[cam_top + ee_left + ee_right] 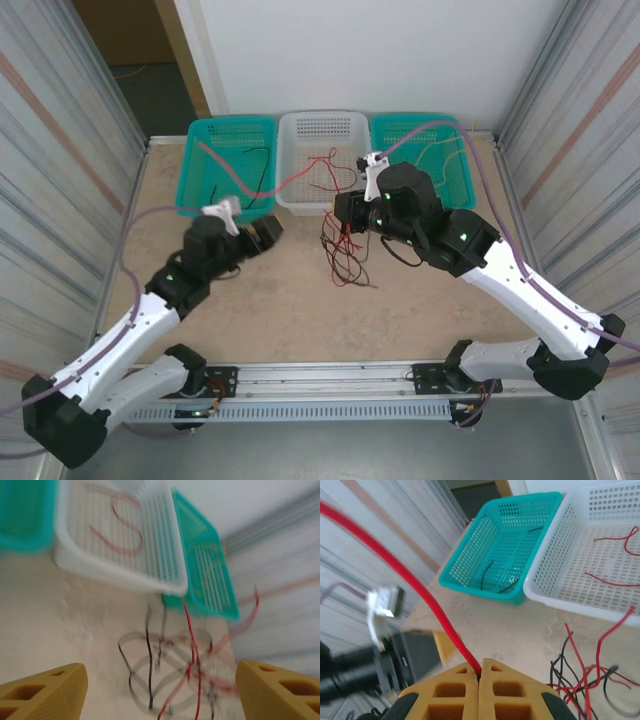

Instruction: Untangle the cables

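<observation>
As I judge it, the likeliest trouble is that the whole knot travels instead of loosening. The right gripper (480, 674) is pinched tight on a single thin red wire (455, 638) that arcs from its yellow fingertips to the upper left of the right wrist view. The left gripper (160, 675) stands with its jaws wide apart and holds nothing, so nothing pins the tangle of thin red and black cables (345, 255). That tangle lies on the beige tabletop (260, 310) in the middle of the overhead view, just below the white perforated plastic basket (322, 120). A pull could drag it along, cinch its loops tighter, or let the slim wire slip out of the pinch. The raised strand could also catch on the left arm (355, 670), at the left edge of the right wrist view. Three baskets stand in a row along the top of the overhead view. The teal perforated plastic basket at the upper left (232, 124) holds a few black cables (262, 170). The white one holds a few red cables (325, 165). The teal perforated plastic basket at the upper right (395, 120) holds what look like pale yellow wires (432, 150), too faint to count.
</observation>
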